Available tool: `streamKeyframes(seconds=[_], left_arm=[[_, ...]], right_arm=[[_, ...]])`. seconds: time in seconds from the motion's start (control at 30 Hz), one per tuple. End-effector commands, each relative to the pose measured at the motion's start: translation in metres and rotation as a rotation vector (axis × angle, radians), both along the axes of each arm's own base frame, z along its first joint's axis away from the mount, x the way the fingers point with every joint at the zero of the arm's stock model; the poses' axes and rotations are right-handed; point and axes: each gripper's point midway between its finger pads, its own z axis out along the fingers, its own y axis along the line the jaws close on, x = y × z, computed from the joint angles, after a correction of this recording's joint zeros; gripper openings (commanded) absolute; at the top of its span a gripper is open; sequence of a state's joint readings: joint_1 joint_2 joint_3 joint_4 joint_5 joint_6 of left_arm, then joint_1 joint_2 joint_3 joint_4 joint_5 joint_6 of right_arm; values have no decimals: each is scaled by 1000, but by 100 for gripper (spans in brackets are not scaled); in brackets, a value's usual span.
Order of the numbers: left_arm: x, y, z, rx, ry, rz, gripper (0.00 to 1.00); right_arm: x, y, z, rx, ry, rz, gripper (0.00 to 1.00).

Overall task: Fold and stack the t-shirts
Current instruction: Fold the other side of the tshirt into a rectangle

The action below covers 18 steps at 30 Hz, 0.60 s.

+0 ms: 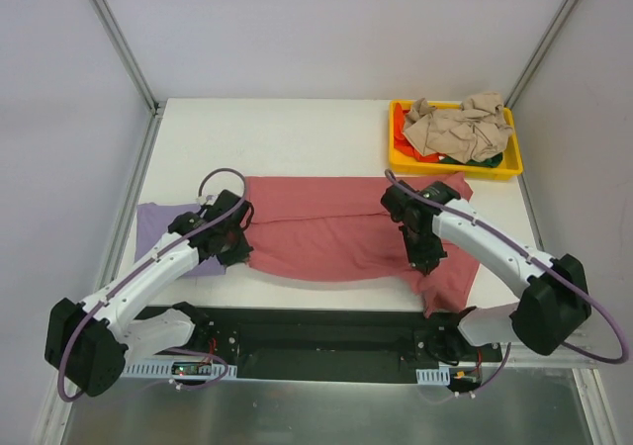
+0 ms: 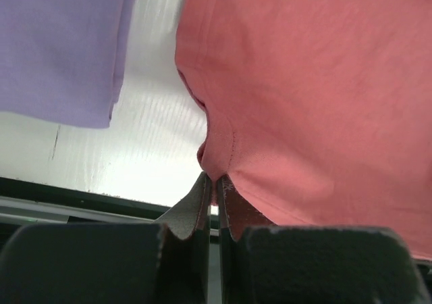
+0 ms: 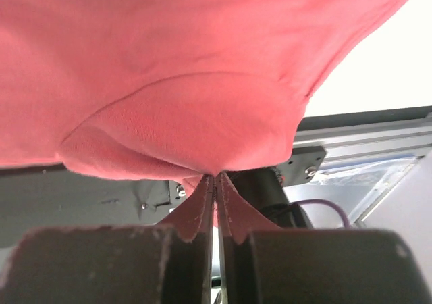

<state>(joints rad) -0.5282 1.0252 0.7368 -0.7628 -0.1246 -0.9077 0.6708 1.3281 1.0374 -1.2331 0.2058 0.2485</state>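
From above, we see the left tool and the right tool each clenched on the near hem of the dusty red-pink t-shirt. It lies spread across the bench between them, its far edge beyond both tools and one end reaching the bench's near edge beside the right tool. A lavender t-shirt lies flat just outboard of the left tool. Far beyond the right tool, a yellow tray holds a crumpled beige t-shirt over red cloth and dark green cloth. In the left wrist view the left tool pinches only a small pucker of red-pink cloth at its tips, with the lavender t-shirt up and to its left across a strip of bare bench. In the right wrist view the right tool grips a similar thin fold, the cloth bellying beyond it. We judge the chief risk to be a slip. So little cloth sits in each pinch that an uneven pull between the arms could tug it free or skew the fold. The trailing end could also catch on the black rail near the right tool, and a wide sweep could drag the lavender t-shirt. The bench is white, smooth and faintly glossy; plain white walls on metal posts close it in.
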Motion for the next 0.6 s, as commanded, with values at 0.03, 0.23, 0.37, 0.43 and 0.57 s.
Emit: streamKeyframes(seconds=[0.03, 0.23, 0.37, 0.43, 0.57], left_arm=[[31, 9, 14, 78, -40, 68, 0], [55, 15, 12, 129, -14, 128, 0], [71, 17, 4, 147, 34, 159, 0], [77, 18, -1, 151, 65, 176, 0], [91, 18, -10, 175, 102, 175, 0]], right_arm=[[45, -18, 30, -171, -91, 11, 4], [91, -13, 33, -232, -112, -2, 5], [121, -8, 29, -237, -115, -19, 5], [135, -4, 23, -221, -107, -23, 6], [161, 3, 9, -194, -73, -15, 7]])
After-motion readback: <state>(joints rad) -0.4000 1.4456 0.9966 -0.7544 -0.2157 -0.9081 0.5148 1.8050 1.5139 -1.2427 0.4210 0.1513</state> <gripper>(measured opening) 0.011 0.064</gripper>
